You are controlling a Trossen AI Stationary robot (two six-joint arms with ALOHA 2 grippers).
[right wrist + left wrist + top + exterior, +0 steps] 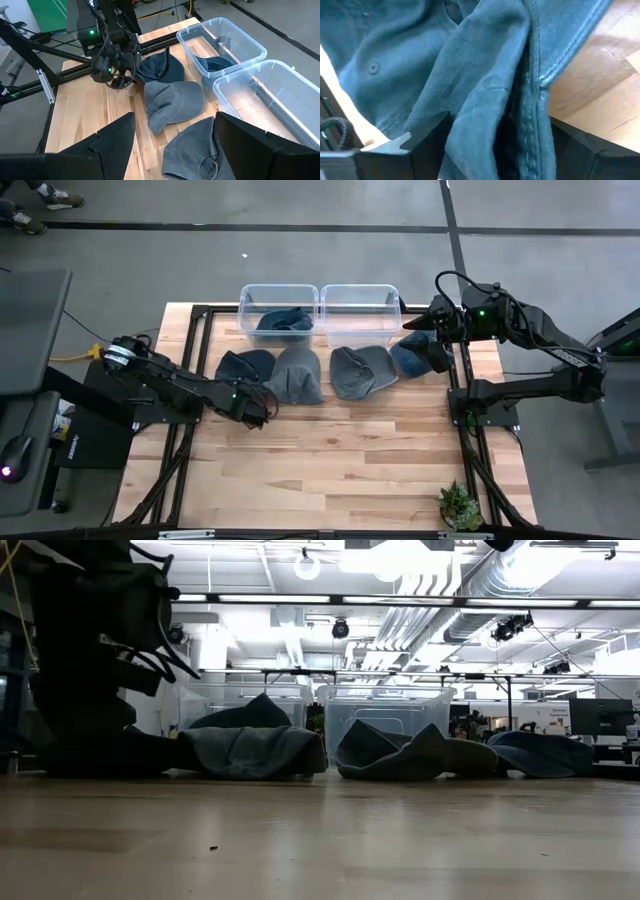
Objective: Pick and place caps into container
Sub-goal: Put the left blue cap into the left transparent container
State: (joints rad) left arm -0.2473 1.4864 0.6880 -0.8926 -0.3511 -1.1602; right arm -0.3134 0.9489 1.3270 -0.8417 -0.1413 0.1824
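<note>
Caps (298,373) lie in a row before two clear bins (360,310), one already inside the left bin, while the left gripper (262,406) straddles the leftmost cap's edge with fingers wide and the right gripper (412,325) hangs open by the right bin.

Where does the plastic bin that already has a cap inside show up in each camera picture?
High view: left bin, top centre, cap inside.
Low view: left of centre, behind the caps.
Left wrist view: not in it.
Right wrist view: upper right.
Shared landmark: the empty bin beside it.
</note>
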